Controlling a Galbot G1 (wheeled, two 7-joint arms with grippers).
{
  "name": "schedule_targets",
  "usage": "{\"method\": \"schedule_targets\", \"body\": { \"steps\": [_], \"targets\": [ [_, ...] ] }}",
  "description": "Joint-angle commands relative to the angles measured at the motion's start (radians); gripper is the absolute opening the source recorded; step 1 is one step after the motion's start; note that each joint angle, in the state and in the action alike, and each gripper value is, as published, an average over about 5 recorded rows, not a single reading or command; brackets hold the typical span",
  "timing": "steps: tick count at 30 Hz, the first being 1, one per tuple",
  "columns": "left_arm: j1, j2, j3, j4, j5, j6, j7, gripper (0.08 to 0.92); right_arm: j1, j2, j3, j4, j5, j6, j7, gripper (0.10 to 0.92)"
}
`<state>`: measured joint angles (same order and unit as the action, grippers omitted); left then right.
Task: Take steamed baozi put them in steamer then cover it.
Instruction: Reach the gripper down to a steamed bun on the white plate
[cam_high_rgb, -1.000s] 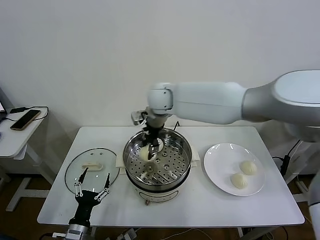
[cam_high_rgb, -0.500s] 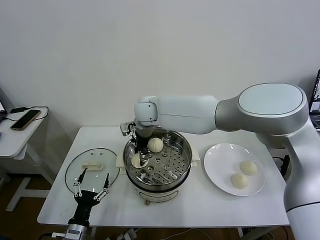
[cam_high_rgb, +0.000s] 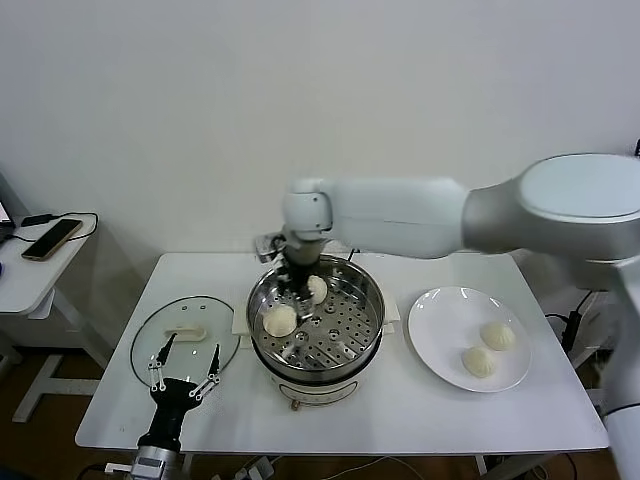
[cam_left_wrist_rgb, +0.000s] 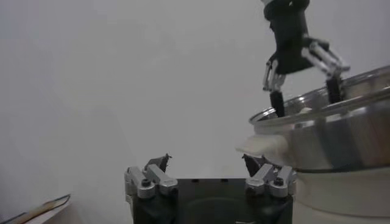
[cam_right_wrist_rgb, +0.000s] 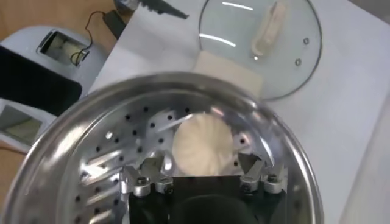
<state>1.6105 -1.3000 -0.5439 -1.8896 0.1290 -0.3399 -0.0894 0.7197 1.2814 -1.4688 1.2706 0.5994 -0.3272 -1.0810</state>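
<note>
Right gripper (cam_high_rgb: 298, 287): fingers apart above released baozi (cam_high_rgb: 279, 320) in steamer (cam_high_rgb: 360, 345); vertical withdrawal advised. Left gripper (cam_high_rgb: 184, 364): fingers apart, parked.

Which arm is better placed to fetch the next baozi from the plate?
Right. Its open tool hangs over the steamer, beside the plate; the left tool sits by the glass lid.

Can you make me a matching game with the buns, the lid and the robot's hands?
Things:
1. glass lid
2. plate
3. steamer
4. left gripper

Places or states:
A. holds two buns, right gripper open above them
B. lies flat on the table's left side
C. open, at the table's near edge
D. holds two buns, right of the steamer

Pairs: 1-B, 2-D, 3-A, 4-C
</note>
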Motion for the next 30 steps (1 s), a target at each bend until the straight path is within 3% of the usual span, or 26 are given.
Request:
{"method": "schedule_targets", "body": {
  "steps": [1,7,14,30],
  "targets": [
    [0.000,0.001,0.004,-0.001,0.002,0.001,0.001,0.823,0.060,-0.456,0.134,0.129,-0.183,0.086,-0.173,0.823],
    [0.001,0.002,0.006,-0.004,0.004,0.003,0.001,0.823,-0.033,-0.692,0.200,0.108,-0.306,0.160,-0.227,0.823],
    [0.001,-0.005,0.013,-0.003,0.012,0.006,0.001,0.823,-0.202,-0.804,0.233,0.052,-0.418,0.226,-0.266,0.823],
    [0.022,-0.021,-0.007,-0.010,0.022,0.009,0.001,0.823,-0.660,-0.686,0.515,-0.128,-0.598,0.260,-0.129,0.823]
  ]
}}
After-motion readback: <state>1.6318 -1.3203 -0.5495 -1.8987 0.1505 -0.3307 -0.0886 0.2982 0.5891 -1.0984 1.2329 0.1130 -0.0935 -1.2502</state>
